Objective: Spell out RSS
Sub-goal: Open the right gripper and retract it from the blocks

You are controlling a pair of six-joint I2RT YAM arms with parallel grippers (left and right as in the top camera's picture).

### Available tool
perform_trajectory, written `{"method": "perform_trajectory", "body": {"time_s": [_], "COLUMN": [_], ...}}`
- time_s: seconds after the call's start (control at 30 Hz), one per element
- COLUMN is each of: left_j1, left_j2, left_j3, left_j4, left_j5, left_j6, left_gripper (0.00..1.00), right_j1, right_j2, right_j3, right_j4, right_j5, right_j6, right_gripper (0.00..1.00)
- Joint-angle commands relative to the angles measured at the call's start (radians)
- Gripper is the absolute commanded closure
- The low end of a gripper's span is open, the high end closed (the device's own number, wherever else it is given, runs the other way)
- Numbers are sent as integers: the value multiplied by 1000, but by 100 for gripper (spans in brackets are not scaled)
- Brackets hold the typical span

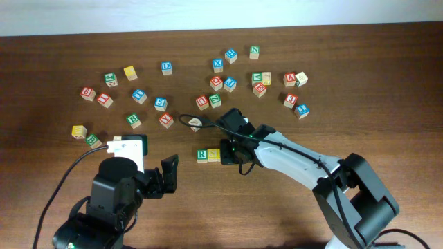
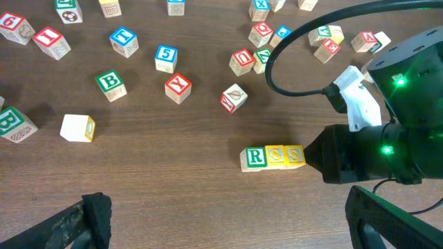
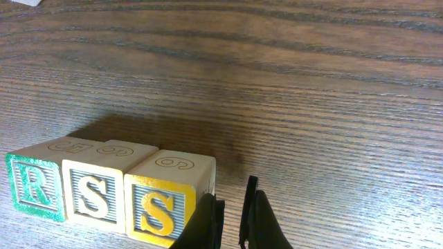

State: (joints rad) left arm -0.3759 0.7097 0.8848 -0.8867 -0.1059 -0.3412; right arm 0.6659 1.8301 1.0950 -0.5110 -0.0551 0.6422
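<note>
R gripper (image 3: 233,200): dark fingers pinched narrow, nothing betw. them, tips just beside the end S block (image 3: 160,207); contact can't be told. L gripper (image 2: 235,232): spread wide, empty, over bare wood on the robot's side of the row.

Row reads R block (image 3: 33,183), first S block (image 3: 90,195), end S block, all touching, flush, flat on the table (image 3: 311,83).

Room: open wood in front of and beyond the row. Loose blocks (image 1: 257,75) scatter toward the far edge, well apart. The nearest is a tilted red-edged block (image 2: 234,97).

Cubes are pale wood w/ square edges and framed letters: green R, yellow end S. Table is dark, w/ strong grain. A black cable (image 2: 277,55) loops above it.
</note>
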Motion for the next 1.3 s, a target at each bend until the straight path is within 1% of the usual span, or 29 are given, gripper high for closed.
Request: {"method": "perform_trajectory", "body": {"time_s": [0.0, 0.1, 0.13, 0.23, 0.3, 0.43, 0.47, 0.5, 0.53, 0.57, 0.6, 0.67, 0.73, 0.77, 0.8, 0.83, 0.87, 0.93, 1.13, 1.2, 1.23, 1.27], "left_j1": [-1, -1, -1, -1, -1, -1, -1, -1, -1, -1, -1, -1, -1, -1, -1, -1, -1, -1, -1, -1, -1, -1], "left_j2": [-2, -2, -2, -2, -2, -2, -2, -2, -2, -2, -2, -2, -2, -2, -2, -2, -2, -2, -2, -2, -2, -2], "left_j3": [12, 12, 12, 12, 12, 12, 12, 12, 12, 12, 12, 12, 12, 12, 12, 12, 12, 12, 12, 12, 12, 12], "left_j4": [2, 2, 2, 2, 2, 2, 2, 2, 2, 2, 2, 2, 2, 2, 2, 2, 2, 2, 2, 2, 2, 2], "left_j5": [-7, -7, -7, -7, -7, -7, -7, -7, -7, -7, -7, -7, -7, -7, -7, -7, -7, -7, -7, -7, -7, -7], "left_j6": [-3, -3, -3, -3, -3, -2, -3, -3, -2, -3, -3, -3, -2, -3, -3, -3, -3, -3, -3, -3, -3, -3], "left_gripper": [0, 0, 1, 1, 1, 1, 1, 1, 1, 1, 1, 1, 1, 1, 0, 1, 1, 1, 1, 1, 0, 0], "right_j1": [9, 5, -7, -71, -113, -146, -150, -150, -150, -150, -149, -150, -150, -150, -150, -150, -150, -150, -150, -150, -150, -150], "right_j2": [10, 10, 5, -56, -154, -443, -555, -615, -746, -805, -904, -1064, -1268, -1338, -1402, -1463, -1482, -1512, -1512, -1512, -1512, -1512], "right_j3": [-9, -8, 0, 53, 99, 111, 111, 111, 109, 105, 85, 5, -161, -219, -263, -294, -299, -299, -299, -299, -299, -301], "right_j4": [4, -7, -39, -181, -302, -441, -488, -516, -584, -612, -656, -693, -697, -697, -697, -697, -698, -698, -731, -726, -712, -665], "right_j5": [-14, 6, 33, 45, 52, 81, 100, 116, 149, 159, 162, 163, 152, 137, 126, 108, 106, 62, 70, 179, 216, 225], "right_j6": [-7, -18, -18, -51, -102, -135, -135, -135, -134, -134, -133, -117, -35, -4, 34, 70, 89, 104, 102, 93, 63, -57], "right_gripper": [96, 96, 96, 96, 96, 96, 96, 96, 96, 96, 96, 96, 96, 96, 76, 30, 2, 2, 2, 2, 2, 2]}}
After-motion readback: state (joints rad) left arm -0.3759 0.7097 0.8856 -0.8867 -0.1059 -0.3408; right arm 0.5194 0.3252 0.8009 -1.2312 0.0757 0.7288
